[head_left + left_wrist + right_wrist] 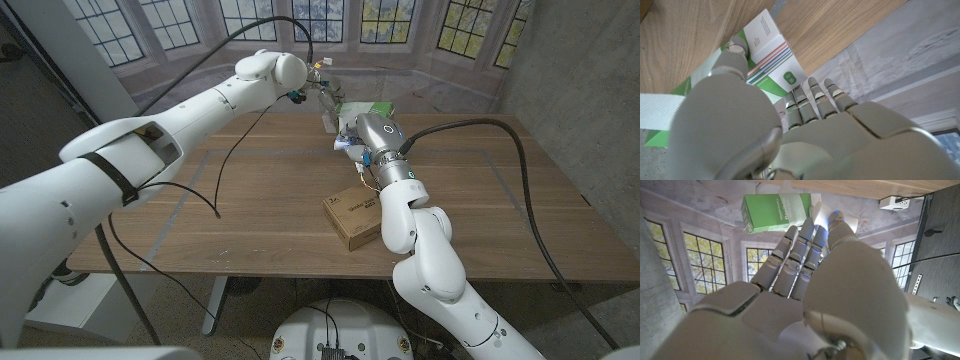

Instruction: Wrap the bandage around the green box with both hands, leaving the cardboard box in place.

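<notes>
The green box is held up above the table's far middle edge. My left hand reaches it from the left. In the left wrist view its thumb lies over the green and white box and its fingers curl at the box's side, holding it. A white bandage strip runs taut off the box. My right hand is just in front of the box. In the right wrist view its fingertips pinch the bandage a little way from the green box.
The cardboard box lies near the table's front middle, beside my right forearm. The wooden table stretches bare to the left and right. A black cable hangs from my left arm over the table's left half.
</notes>
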You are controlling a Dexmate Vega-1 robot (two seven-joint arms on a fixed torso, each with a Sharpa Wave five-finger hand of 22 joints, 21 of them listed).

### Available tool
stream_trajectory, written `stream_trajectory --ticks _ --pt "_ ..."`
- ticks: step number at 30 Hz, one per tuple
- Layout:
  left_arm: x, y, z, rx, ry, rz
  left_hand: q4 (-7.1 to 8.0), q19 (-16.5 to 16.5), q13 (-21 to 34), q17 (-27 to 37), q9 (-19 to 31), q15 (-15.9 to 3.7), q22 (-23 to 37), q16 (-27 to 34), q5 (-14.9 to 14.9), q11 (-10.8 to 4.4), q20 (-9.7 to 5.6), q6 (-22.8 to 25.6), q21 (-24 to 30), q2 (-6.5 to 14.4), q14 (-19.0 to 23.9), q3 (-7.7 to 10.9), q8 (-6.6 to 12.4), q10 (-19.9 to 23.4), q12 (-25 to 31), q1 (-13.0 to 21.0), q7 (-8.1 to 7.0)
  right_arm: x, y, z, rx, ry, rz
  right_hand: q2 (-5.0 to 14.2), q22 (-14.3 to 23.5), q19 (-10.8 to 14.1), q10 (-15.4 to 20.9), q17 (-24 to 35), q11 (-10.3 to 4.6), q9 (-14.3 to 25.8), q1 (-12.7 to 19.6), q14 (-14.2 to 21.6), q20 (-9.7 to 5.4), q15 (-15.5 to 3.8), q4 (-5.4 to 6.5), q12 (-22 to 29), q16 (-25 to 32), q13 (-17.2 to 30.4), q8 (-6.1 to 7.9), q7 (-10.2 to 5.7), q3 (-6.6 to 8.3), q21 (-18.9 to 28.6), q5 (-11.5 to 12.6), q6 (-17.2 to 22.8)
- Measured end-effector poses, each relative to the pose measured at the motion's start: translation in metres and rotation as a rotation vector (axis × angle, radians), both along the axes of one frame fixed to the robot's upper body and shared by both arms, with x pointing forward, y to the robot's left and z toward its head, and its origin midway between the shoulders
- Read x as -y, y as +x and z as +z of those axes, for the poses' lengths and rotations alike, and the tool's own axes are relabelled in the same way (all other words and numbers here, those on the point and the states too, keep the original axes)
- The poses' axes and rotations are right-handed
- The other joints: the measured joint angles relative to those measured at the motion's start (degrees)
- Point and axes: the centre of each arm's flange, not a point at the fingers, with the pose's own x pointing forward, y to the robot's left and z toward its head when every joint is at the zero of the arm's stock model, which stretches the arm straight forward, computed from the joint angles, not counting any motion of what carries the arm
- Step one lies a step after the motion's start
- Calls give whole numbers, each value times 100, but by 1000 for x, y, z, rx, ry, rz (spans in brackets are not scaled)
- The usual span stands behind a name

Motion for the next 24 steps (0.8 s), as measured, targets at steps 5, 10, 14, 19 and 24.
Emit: stream_trajectory --ticks 5,10,14,19,24 --pt "2 -3 2 6 -1 -5 0 0 -1 0 0 0 0 0 0 9 0 0 0 0 0 0 0 -10 -2 0 0 0 3 -3 -20 7 4 -7 0 0 0 1 0 -1 -6 0 0 0 0 0 0 1 0 0 0 0 -4 0" --pt "3 -6 3 9 -1 -4 0 0 -1 0 0 0 0 0 0 9 0 0 0 0 0 0 0 -10 3 -1 0 0 10 -8 -41 3 2 -6 0 0 -1 1 -1 -1 -6 0 0 0 0 0 0 4 0 0 0 0 -4 0" --pt "5 -8 4 10 3 -3 0 0 -1 0 0 0 0 0 0 9 0 0 0 -2 0 0 0 -10 11 -2 0 1 16 -10 -52 -3 -4 -5 0 0 -1 1 -1 -1 -5 0 0 0 0 -1 0 5 0 0 0 0 -5 0" --pt "7 -11 8 19 8 -4 0 -1 -3 0 -1 0 0 0 0 33 0 4 0 -7 0 0 0 14 11 -99 4 2 20 -12 -65 -3 -6 -5 0 0 -1 0 -1 -2 -4 0 0 0 0 -6 0 8 0 0 0 0 -9 0" --pt "9 -14 13 31 15 -3 0 -1 -4 0 -1 0 0 0 0 41 0 19 0 -2 0 0 0 22 11 -105 18 2 28 -16 -86 -13 -17 -10 0 0 -2 0 -2 -3 5 0 0 0 0 -2 0 15 0 0 0 0 -10 -1"
